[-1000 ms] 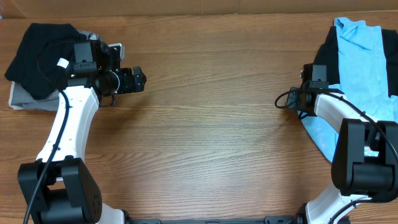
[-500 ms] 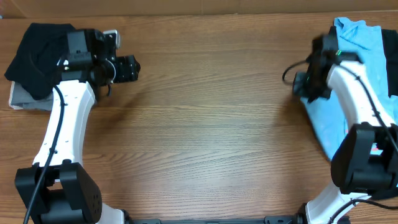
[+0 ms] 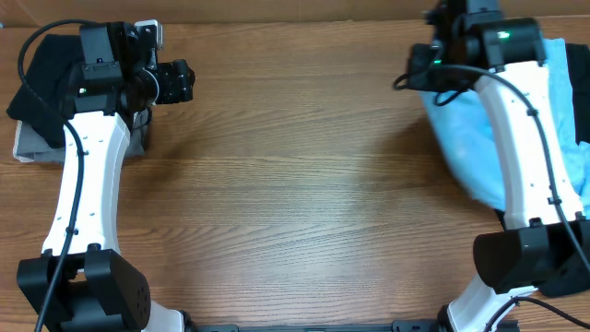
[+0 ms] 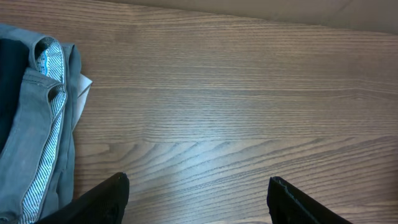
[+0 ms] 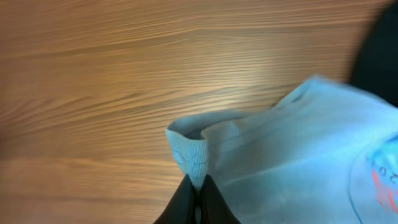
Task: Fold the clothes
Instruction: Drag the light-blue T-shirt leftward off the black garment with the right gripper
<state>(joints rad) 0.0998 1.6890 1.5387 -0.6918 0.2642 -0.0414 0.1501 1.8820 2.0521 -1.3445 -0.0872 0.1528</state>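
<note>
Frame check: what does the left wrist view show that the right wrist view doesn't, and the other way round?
Only the left wrist view: a grey garment with striped lining lying at the left, and the left gripper open over bare wood, holding nothing. Only the right wrist view: the light blue T-shirt, the right gripper shut on its hemmed edge, and coral-red lettering at the frame's right edge. Both: the wooden table.

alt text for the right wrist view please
The right gripper pinches a ribbed edge of a light blue T-shirt, held bunched above a wooden table. Coral-red print shows at the frame's right edge.
</note>
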